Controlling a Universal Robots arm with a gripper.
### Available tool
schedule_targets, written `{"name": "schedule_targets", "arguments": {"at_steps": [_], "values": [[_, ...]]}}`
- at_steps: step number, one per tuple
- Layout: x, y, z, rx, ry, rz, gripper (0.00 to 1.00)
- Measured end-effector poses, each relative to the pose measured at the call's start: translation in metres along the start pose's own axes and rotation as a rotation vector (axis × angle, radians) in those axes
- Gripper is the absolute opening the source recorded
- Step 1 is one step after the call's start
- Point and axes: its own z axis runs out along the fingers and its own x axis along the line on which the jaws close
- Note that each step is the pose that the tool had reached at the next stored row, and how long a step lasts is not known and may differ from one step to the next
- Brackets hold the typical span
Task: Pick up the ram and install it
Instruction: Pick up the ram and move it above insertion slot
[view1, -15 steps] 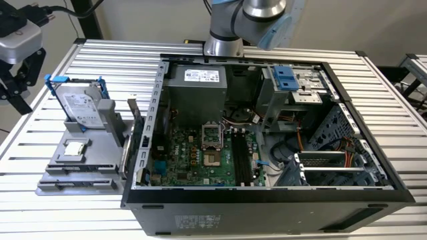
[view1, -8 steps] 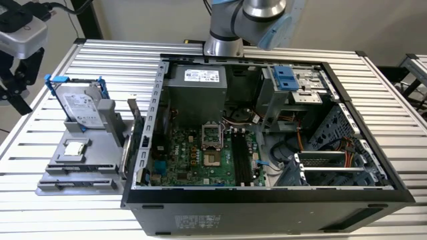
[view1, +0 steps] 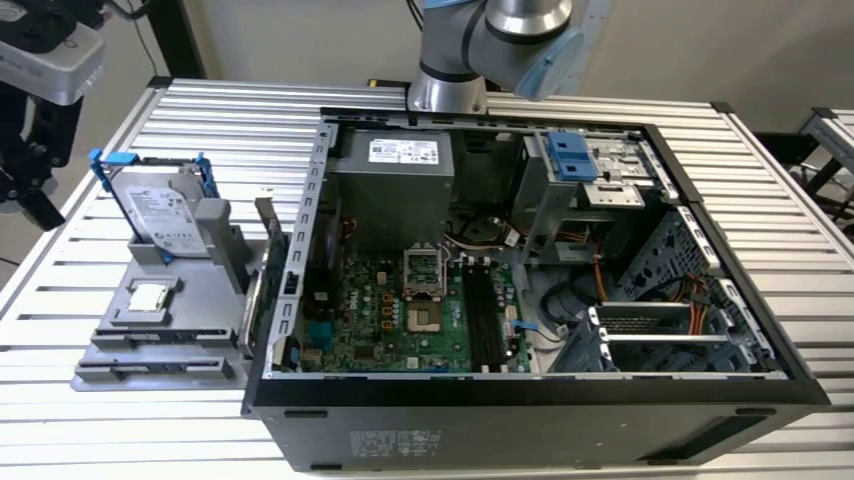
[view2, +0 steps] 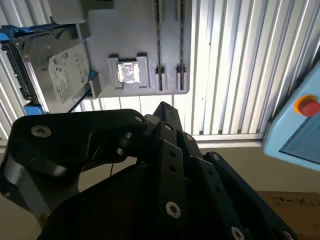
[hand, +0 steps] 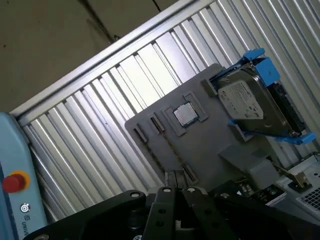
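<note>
- The claw (view2: 163, 107) hangs beyond the desk's (view1: 80, 420) edge, its fingers drawn together with nothing visible between them.
- The grey tray's (view1: 200, 300) stick slots look filled.
- The ram (view1: 478, 315) appears seated in the grey tray. The install seems still to be done, and the next move calls for picking up the ram.

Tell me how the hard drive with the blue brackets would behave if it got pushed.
The hard drive looks like a rigid metal block, so probably stiff and heavy for its size. It stands on edge in the grey holder, so a sideways push might tip it. Its blue brackets look like plastic and may flex slightly.
</note>
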Motion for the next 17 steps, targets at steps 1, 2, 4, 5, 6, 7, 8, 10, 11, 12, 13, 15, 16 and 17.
{"name": "schedule_targets", "arguments": {"at_steps": [1, 2, 4, 5, 6, 7, 8, 10, 11, 12, 13, 15, 16, 17], "values": [[0.0000, 0.0000, 0.0000, 0.0007, 0.0002, -0.018, 0.00], [0.0000, 0.0000, 0.0000, 0.0017, -0.0001, -0.036, 0.00], [-0.0001, 0.0000, -0.0001, 0.0062, -0.0015, -0.072, 0.00], [-0.0001, 0.0000, -0.0001, 0.0094, -0.0031, -0.090, 0.00], [0.0000, 0.0000, 0.0000, 0.0130, -0.0049, -0.106, 0.00], [0.0000, 0.0000, 0.0000, 0.0170, -0.0069, -0.124, 0.00], [0.0000, -0.0001, 0.0000, 0.0202, -0.0084, -0.140, 0.00], [-0.0001, -0.0001, 0.0005, 0.0224, -0.0109, -0.174, 0.00], [0.0000, 0.0000, 0.0011, 0.0212, -0.0129, -0.189, 0.00], [0.0000, -0.0001, 0.0015, 0.0185, -0.0168, -0.203, 0.00], [0.0000, -0.0001, 0.0019, 0.0153, -0.0220, -0.216, 0.00], [0.0000, -0.0001, 0.0027, 0.0084, -0.0338, -0.241, 0.00], [0.0000, -0.0001, 0.0030, 0.0049, -0.0397, -0.254, 0.00], [0.0000, -0.0001, 0.0033, 0.0012, -0.0460, -0.267, 0.00]]}}
